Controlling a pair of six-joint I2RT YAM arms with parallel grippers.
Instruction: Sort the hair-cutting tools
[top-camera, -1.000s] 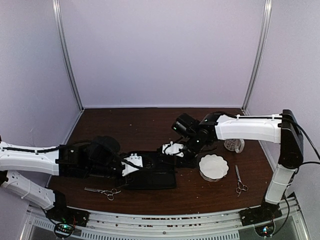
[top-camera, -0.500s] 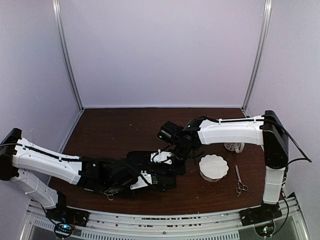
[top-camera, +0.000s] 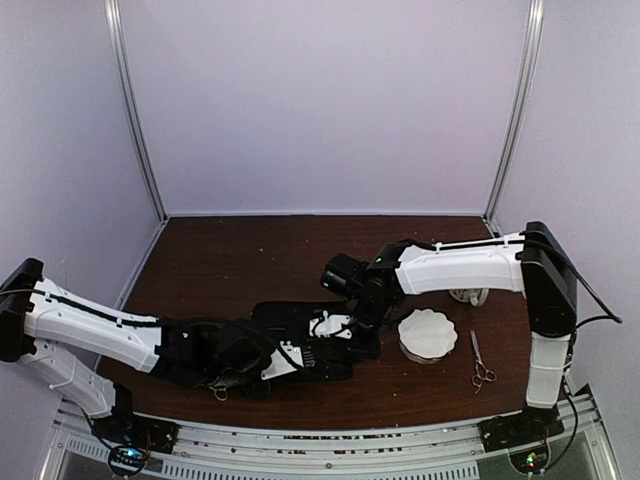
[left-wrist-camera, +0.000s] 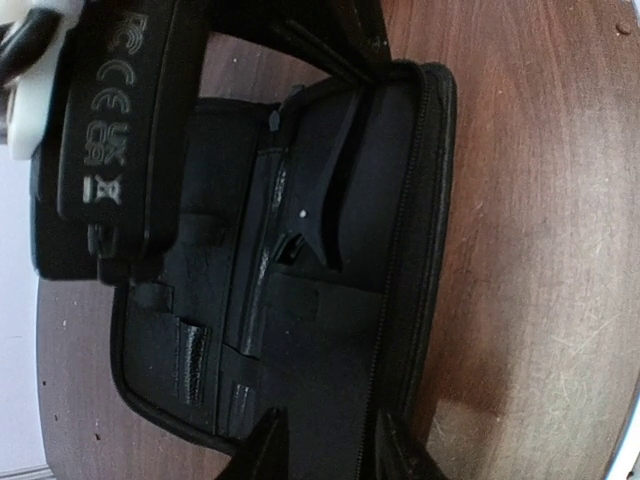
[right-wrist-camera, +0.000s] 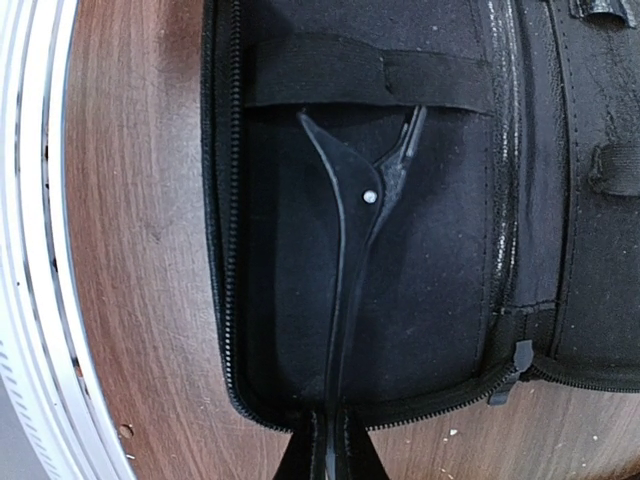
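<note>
The black zip case (top-camera: 300, 330) lies open mid-table. My right gripper (top-camera: 335, 325) (right-wrist-camera: 333, 455) is shut on a thin black clip (right-wrist-camera: 345, 290), whose tip sits under an elastic band (right-wrist-camera: 365, 75) inside the case. The left wrist view shows the same clip (left-wrist-camera: 330, 180). My left gripper (top-camera: 275, 362) (left-wrist-camera: 330, 455) stands open, fingers down over the case's near-left edge by the zip. One silver scissors (top-camera: 481, 362) lies at the right. The rings of another scissors (top-camera: 220, 387) peek out from under my left arm.
A white scalloped bowl (top-camera: 427, 333) sits just right of the case, with a small round object (top-camera: 468, 293) behind it. The table's front rail (top-camera: 330, 440) runs close below the case.
My left arm swung forward and lower over the case's near-left side, covering most of the left scissors. My right gripper moved left and down onto the case with the clip.
</note>
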